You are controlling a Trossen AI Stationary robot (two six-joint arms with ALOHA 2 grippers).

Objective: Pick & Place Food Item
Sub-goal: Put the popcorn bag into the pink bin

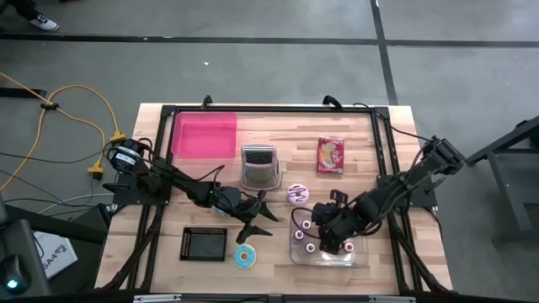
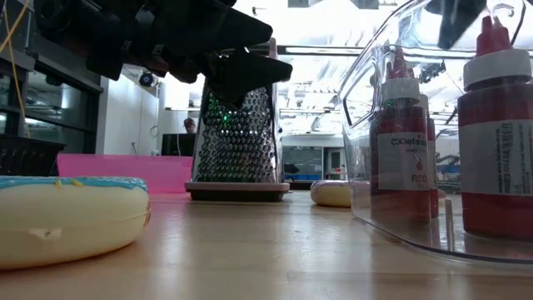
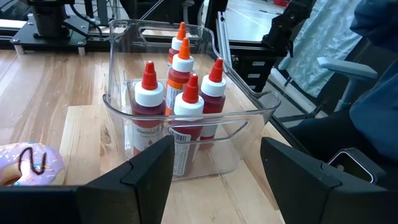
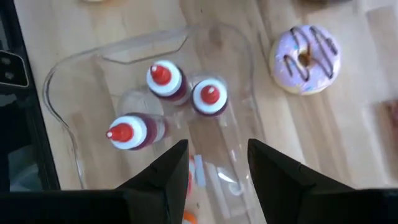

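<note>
A purple-frosted donut (image 1: 298, 194) with dark stripes lies flat on the table between the two arms; it also shows as the donut (image 4: 305, 56) in the right wrist view and the donut (image 3: 25, 165) in the left wrist view. A blue-frosted donut (image 1: 245, 257) lies near the table's near edge, large in the low view (image 2: 67, 217). My left gripper (image 1: 261, 217) hovers open between the two donuts, pointing toward the table's right (image 3: 214, 162). My right gripper (image 1: 324, 231) hangs open over a clear bin (image 1: 328, 252) of sauce bottles (image 4: 166, 81), fingers (image 4: 217, 155) pointing down.
A metal grater (image 1: 259, 164) stands upright mid-table, with a pink tray (image 1: 205, 135) toward the far left and a red packet (image 1: 330, 155) toward the far right. A black tray (image 1: 204, 243) lies by the blue donut. A black frame (image 1: 269, 109) borders the table.
</note>
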